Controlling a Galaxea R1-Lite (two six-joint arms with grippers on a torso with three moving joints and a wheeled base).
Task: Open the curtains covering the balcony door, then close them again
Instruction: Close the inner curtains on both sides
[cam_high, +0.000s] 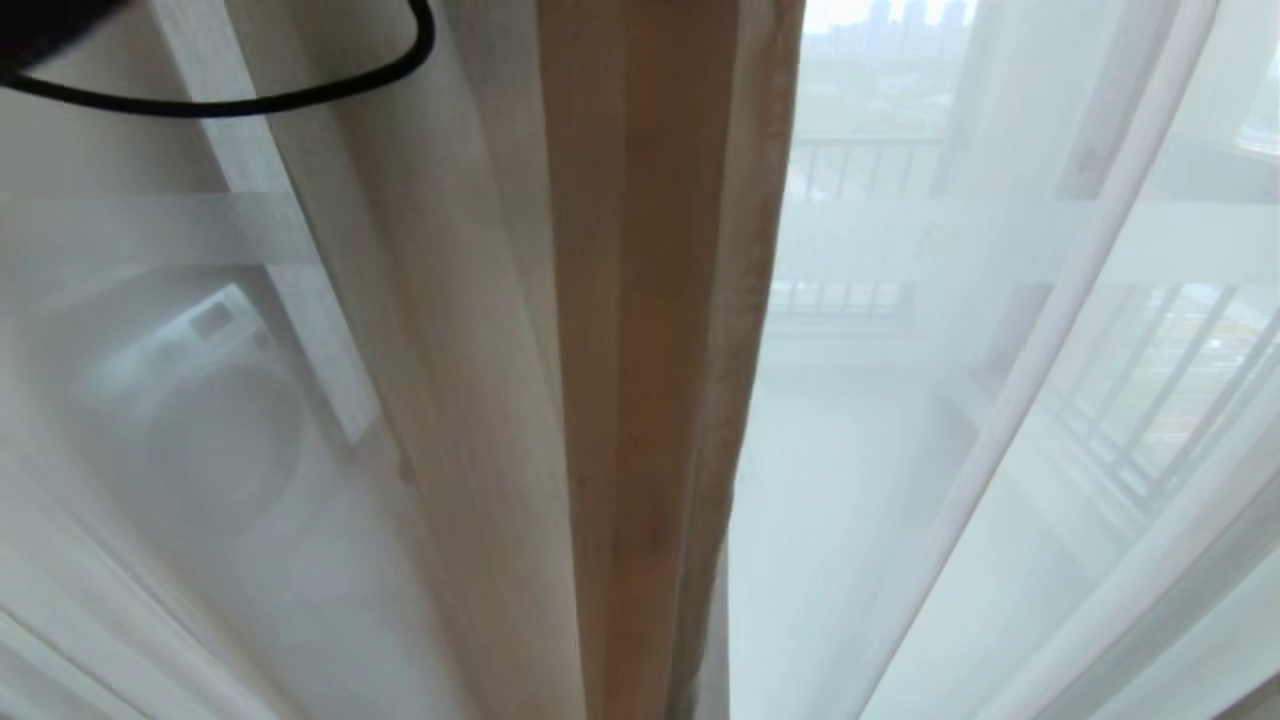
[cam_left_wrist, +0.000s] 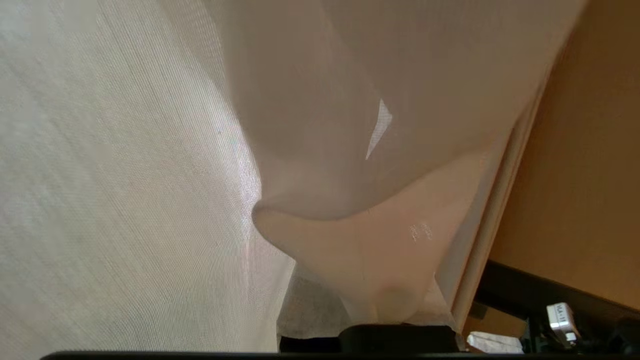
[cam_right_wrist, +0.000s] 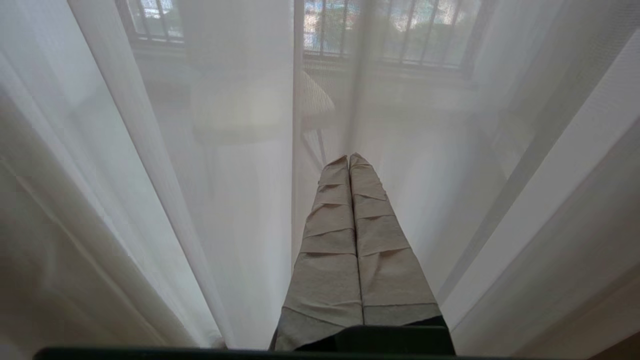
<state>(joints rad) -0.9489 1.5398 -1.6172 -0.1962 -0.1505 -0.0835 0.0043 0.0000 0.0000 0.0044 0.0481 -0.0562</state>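
Note:
A thick beige drape hangs bunched in the middle of the head view, with white sheers on either side of it. The balcony door's frosted band shows through the sheers. My left gripper is buried under curtain cloth: a fold of the beige drape and the sheer lie over it and hide its fingers. In the right wrist view my right gripper points at a sheer. It is shut, its taped fingers pressed together with nothing between them.
Behind the left sheer stands a white washing machine. Balcony railings show beyond the glass. A black cable of my left arm crosses the head view's upper left. A brown panel borders the curtain beside my left gripper.

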